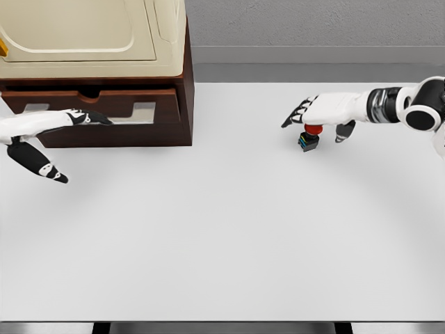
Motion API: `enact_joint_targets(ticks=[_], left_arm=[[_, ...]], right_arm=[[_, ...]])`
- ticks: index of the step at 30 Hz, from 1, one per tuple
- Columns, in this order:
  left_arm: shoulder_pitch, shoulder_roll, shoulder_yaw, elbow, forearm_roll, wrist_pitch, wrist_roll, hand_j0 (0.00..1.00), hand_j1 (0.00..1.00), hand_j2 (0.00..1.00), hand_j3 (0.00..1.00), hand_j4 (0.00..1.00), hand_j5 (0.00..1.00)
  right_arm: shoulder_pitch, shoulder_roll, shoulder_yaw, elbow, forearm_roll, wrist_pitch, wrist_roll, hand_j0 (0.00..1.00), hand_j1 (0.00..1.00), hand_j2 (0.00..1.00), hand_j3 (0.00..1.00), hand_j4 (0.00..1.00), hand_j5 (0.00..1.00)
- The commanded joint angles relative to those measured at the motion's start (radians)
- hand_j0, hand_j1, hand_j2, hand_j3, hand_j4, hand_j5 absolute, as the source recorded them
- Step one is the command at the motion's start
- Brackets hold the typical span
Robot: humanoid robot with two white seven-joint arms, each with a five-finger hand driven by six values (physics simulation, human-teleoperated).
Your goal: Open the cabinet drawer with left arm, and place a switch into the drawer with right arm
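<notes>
The switch (309, 138), a small dark block with a red button on top, stands on the white table (229, 236) at the right. My right hand (318, 111) hovers directly over it with fingers stretched out to the left and the thumb hanging beside it; the palm is close to the red button but nothing is grasped. The dark brown cabinet (182, 83) with a cream top sits at the back left. Its drawer (132, 104) has a notch handle in the front. My left hand (69, 120) is at the drawer front, fingers extended, thumb pointing down, holding nothing.
A cream-coloured appliance (90, 35) rests on top of the cabinet. A grey wall runs along the table's far edge. The table's front edge lies near the bottom of the view.
</notes>
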Motion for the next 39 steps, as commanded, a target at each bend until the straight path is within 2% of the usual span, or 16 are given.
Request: enact_joint_targets(ticks=[1, 23, 37, 39], left_arm=[[0.0, 0.011, 0.0, 0.001, 0.008, -0.012, 0.0, 1.0, 1.0, 1.0, 1.0, 1.0, 1.0], [0.044, 0.091, -0.006, 0.001, 0.08, -0.168, 0.0, 1.0, 1.0, 1.0, 1.0, 1.0, 1.0], [0.089, 0.174, -0.026, 0.001, 0.121, -0.354, 0.0, 1.0, 1.0, 1.0, 1.0, 1.0, 1.0], [0.089, 0.189, -0.047, 0.001, 0.134, -0.389, 0.0, 1.0, 1.0, 1.0, 1.0, 1.0, 1.0]], right_arm=[[-0.002, 0.002, 0.011, 0.002, -0.004, 0.002, 0.0, 1.0, 1.0, 1.0, 1.0, 1.0, 1.0], [-0.002, 0.002, 0.014, 0.016, -0.003, 0.002, 0.0, 1.0, 1.0, 1.0, 1.0, 1.0, 1.0], [-0.006, 0.004, 0.014, 0.028, 0.003, 0.002, 0.0, 1.0, 1.0, 1.0, 1.0, 1.0, 1.0], [-0.006, 0.004, 0.014, 0.03, 0.005, 0.002, 0.0, 1.0, 1.0, 1.0, 1.0, 1.0, 1.0]])
